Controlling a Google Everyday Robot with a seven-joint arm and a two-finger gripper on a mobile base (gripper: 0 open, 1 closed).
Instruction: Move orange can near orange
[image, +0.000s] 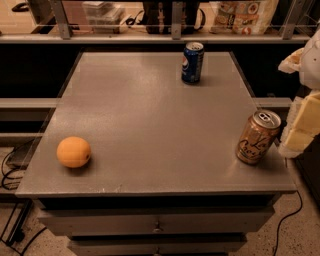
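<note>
The orange can (257, 137), copper-coloured with dark cursive lettering and a silver top, stands near the right edge of the grey table (150, 115) and is upright. The orange (73, 152) lies near the table's front left corner, far from the can. My gripper (301, 127), white and pale yellow, comes in from the right edge of the camera view, just right of the can and higher up. It does not touch the can.
A blue soda can (192, 62) stands upright at the back of the table, right of centre. A shelf with bags and boxes (240, 17) runs behind the table. Drawers (157, 225) sit below the front edge. Cables lie on the floor at both sides.
</note>
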